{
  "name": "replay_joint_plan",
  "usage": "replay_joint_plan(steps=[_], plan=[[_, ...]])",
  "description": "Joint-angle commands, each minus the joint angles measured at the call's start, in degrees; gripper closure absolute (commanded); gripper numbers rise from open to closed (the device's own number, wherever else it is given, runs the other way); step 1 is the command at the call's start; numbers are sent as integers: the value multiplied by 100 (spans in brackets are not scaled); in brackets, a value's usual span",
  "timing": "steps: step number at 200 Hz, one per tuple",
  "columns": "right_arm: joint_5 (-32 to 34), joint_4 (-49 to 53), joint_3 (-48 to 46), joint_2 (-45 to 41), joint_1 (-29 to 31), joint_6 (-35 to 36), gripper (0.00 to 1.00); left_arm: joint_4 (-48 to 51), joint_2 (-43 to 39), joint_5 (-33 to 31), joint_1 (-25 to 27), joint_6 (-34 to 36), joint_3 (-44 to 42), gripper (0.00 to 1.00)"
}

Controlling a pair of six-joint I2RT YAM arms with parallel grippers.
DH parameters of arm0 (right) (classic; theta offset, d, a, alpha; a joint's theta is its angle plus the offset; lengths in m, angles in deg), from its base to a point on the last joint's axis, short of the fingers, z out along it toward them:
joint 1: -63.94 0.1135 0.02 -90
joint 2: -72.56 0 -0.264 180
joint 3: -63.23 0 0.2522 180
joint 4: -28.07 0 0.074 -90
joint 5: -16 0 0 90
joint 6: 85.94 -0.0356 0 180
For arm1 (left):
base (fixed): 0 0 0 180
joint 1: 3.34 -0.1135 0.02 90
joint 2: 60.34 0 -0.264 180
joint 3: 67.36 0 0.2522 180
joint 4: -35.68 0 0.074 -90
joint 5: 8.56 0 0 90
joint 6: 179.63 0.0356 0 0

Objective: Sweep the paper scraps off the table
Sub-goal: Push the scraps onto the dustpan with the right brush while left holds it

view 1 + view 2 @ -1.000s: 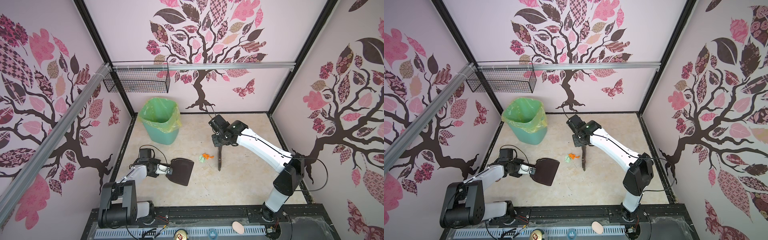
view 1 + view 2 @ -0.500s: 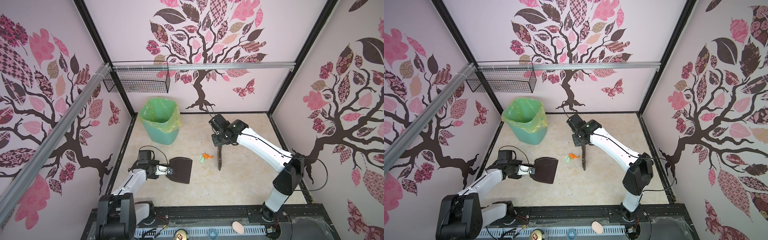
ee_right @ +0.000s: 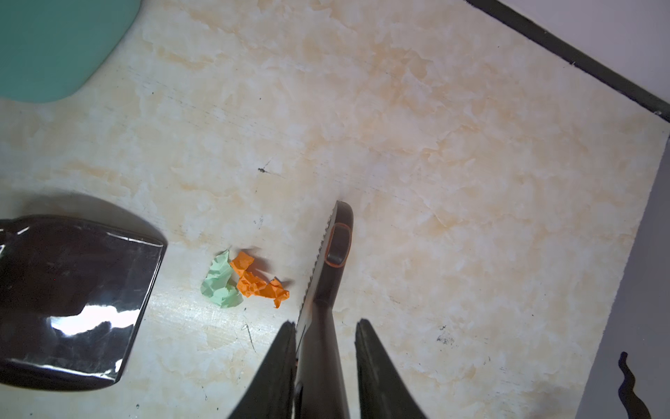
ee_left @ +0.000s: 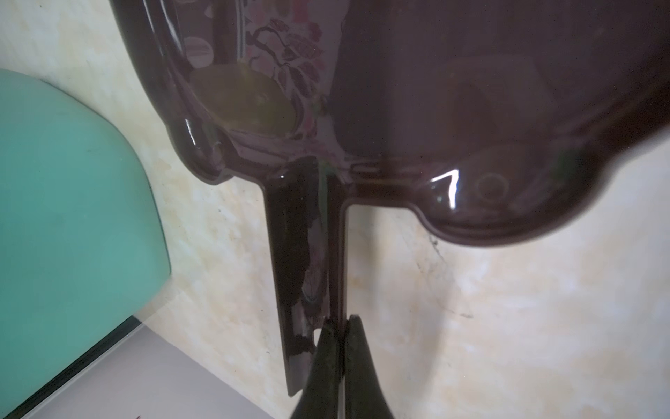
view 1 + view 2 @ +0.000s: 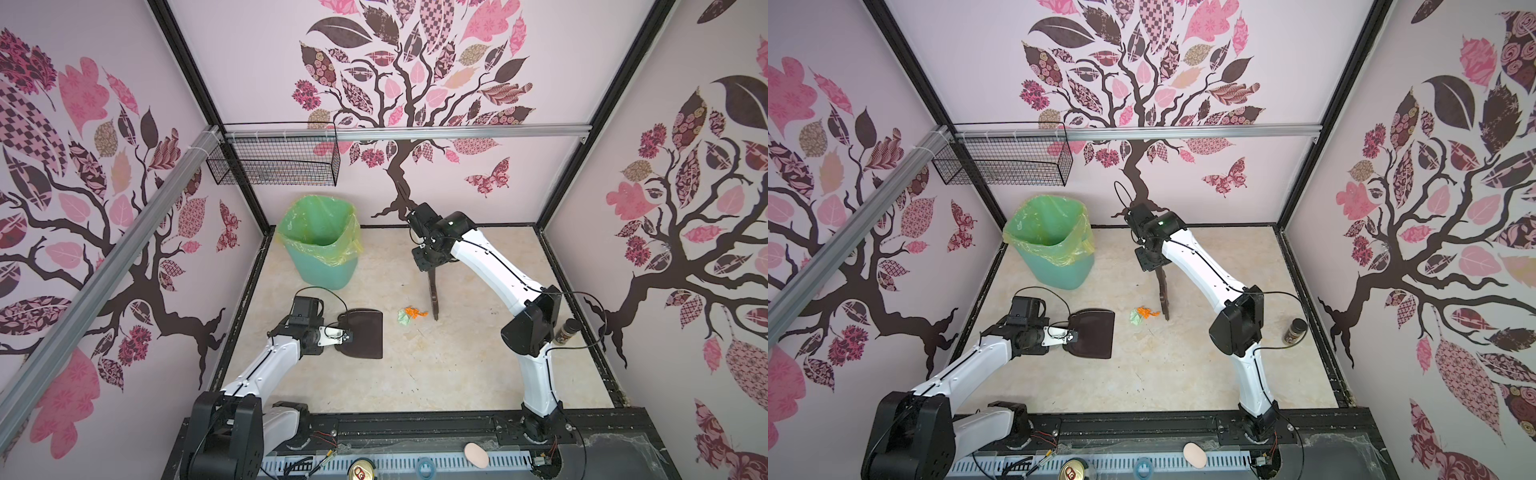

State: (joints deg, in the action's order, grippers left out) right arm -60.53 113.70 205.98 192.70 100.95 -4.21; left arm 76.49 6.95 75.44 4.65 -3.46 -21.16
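Crinkled paper scraps (image 3: 243,279) lie mid table (image 3: 435,145) in a short row running from glossy dustpan (image 3: 72,301) to brush (image 3: 339,250), green wad dustpan-side. Left gripper (image 4: 342,326) pinches the dustpan's thin handle tight; right gripper (image 3: 324,326) is clamped on the brush handle

Orange, green paper scraps (image 5: 410,313) – clumped mid-table (image 5: 415,374)

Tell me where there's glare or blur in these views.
Left wrist view: the glossy dustpan shows reflections and a white glint; the left gripper looks soft-focused. Right wrist view: a glare patch on the dustpan, the paper scraps sharp with faint shadows beside the brush. Both top views: even light, no glare on the table.
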Motion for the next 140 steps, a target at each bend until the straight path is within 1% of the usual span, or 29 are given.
replay_joint_plan(steps=[1, 29, 50, 79, 108, 140], plan=[[-320, 406, 164, 259, 36, 134, 100, 64, 151, -314, 179, -525, 387, 100], [-341, 415, 161, 415, 205, 117, 100, -118, 426, -585, 497, -968, 499, 100], [-404, 423, 198, 563, 408, 24, 100, -290, 532, -713, 769, -1166, 438, 100], [-534, 485, 472, 763, 694, -145, 100, -351, 706, -864, 1044, -1360, 460, 100], [-811, 420, 725, 833, 866, -381, 100, -388, 851, -915, 1167, -1448, 524, 100], [-1084, 208, 810, 702, 983, -608, 100, -417, 961, -903, 1205, -1553, 587, 100]])
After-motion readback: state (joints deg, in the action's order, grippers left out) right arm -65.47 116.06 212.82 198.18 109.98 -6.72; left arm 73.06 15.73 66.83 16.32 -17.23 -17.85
